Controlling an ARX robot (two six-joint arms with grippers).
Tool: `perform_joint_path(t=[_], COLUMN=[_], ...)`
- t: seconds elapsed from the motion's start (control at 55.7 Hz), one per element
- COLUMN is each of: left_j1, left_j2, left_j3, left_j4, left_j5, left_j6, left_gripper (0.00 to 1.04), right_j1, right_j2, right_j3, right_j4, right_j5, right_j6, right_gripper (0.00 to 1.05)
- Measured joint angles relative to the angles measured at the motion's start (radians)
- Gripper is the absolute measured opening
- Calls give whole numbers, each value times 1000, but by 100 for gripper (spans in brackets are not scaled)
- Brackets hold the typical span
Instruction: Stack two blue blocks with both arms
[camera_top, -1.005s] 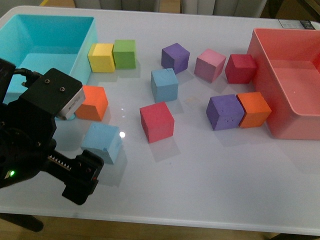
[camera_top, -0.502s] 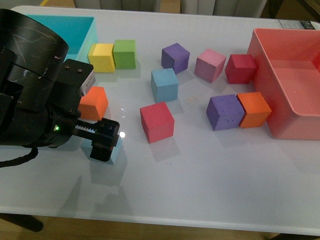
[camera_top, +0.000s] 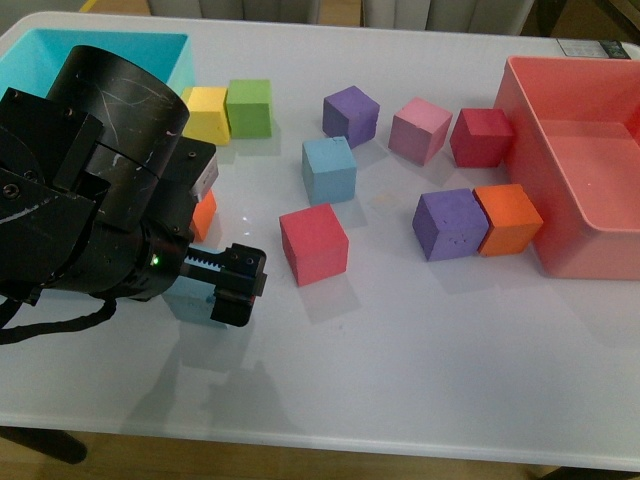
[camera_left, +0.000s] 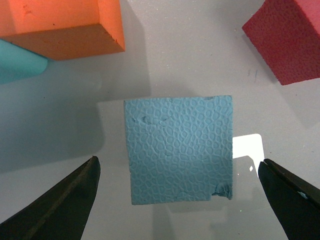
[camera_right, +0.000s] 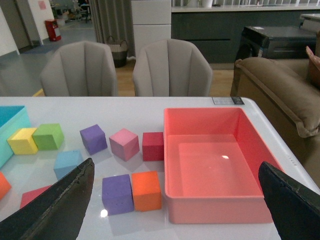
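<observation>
One blue block (camera_left: 179, 150) lies flat on the white table, between the wide-apart fingers (camera_left: 60, 210) of my open left gripper (camera_left: 179, 161), and neither finger touches it. In the front view my bulky black left arm covers most of this block (camera_top: 183, 300), with the left gripper (camera_top: 215, 290) down around it. The other blue block (camera_top: 329, 169) stands free near the table's middle and also shows in the right wrist view (camera_right: 67, 163). My right gripper (camera_right: 176, 165) is open and empty, well above the table's right side. The front view does not show the right arm.
A red cube (camera_top: 313, 243) and an orange cube (camera_top: 205, 212) sit close to the left gripper. The turquoise bin (camera_top: 60, 50) is at the back left and the pink bin (camera_top: 590, 200) at the right. Purple (camera_top: 449, 223), orange (camera_top: 509, 218), yellow (camera_top: 207, 112) and green (camera_top: 250, 106) cubes stand around.
My left arm has swung in from the near-left corner, to the right and over the near blue block, now hiding most of it. No block has shifted.
</observation>
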Motion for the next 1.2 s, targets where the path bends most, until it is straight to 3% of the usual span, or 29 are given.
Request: perform_joint_path(t=[0.771,0.987,1.059,1.202], left_j1=[-17,-21,-24,-29], left_j2=[114,115,79,-9], left_j3=[81,80,62,49], left_j4=[-34,-53,-77,-123], left_j5=[-27,-28,-29,-22], left_j6=[-56,-98,-115,-131], left_gripper=[95,66,52,44], right_j1=[0,0,0,0], right_j2=[0,0,0,0], right_j3=[0,0,0,0], right_j4=[0,0,0,0], right_j5=[0,0,0,0], right_j6=[0,0,0,0], right_gripper=[96,96,96,96])
